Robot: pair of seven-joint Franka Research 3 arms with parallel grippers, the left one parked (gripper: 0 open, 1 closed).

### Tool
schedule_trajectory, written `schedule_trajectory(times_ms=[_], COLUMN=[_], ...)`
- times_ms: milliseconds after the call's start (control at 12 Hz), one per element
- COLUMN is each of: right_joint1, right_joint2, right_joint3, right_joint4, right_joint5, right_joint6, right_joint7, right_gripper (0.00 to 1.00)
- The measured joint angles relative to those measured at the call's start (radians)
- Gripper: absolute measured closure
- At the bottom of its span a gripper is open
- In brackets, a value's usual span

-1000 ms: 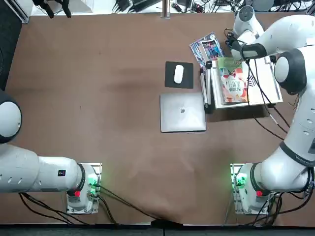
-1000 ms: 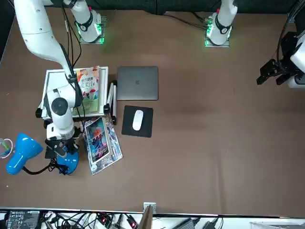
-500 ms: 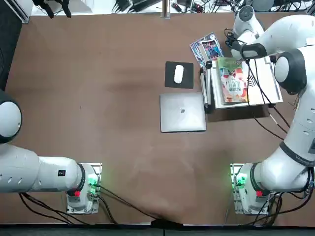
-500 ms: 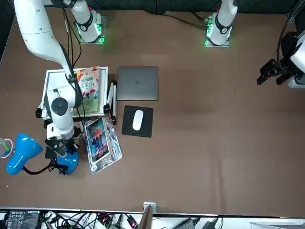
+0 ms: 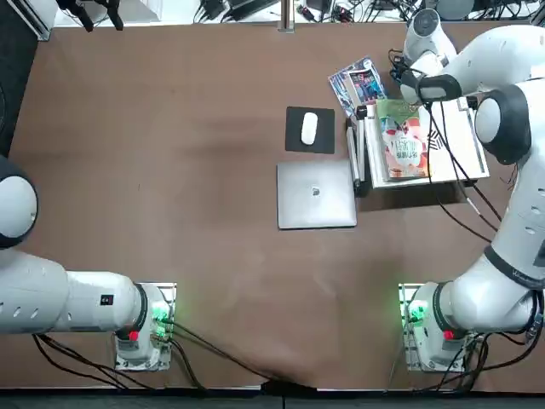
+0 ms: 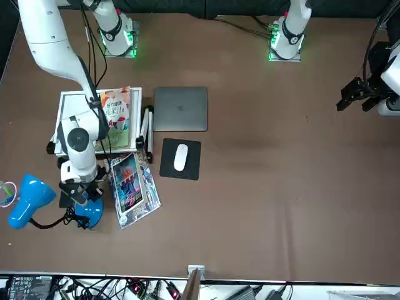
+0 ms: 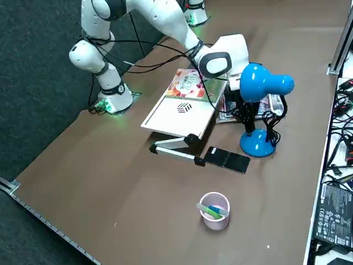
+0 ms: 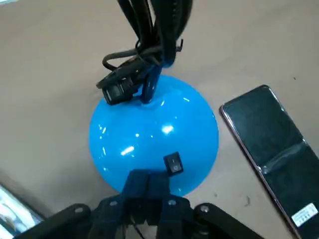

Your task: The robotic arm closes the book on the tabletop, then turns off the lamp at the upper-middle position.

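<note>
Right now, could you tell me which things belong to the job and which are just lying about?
Job: book, closed; lamp; right pincer, shut, over the lamp's base.
Lying about: laptop, mouse, leaflets, phone, cup.

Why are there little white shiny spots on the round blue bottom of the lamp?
In the right wrist view, the lamp base is glossy, so it mirrors the lights overhead as small white glints; the right gripper hangs just above its switch. In the right side view, the lamp's blue head shines the same way, while the matte tabletop shows no glints.
</note>
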Motion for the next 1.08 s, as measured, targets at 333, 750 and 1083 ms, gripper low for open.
schedule_trajectory(times_ms=[333,750,1083], right_joint1=[0.011,0.019,0.014], right_joint2=[-0.014,-0.028,-0.026], right_joint3=[0.007,0.008,0.006], right_joint4=[0.000,0.000,-0.001], right_joint5=[0.000,-0.007,-0.012], right_joint6=[-0.048,-0.077,-0.084], right_joint7=[0.004,0.004,0.000], right_gripper=[0.99,0.99,0.99])
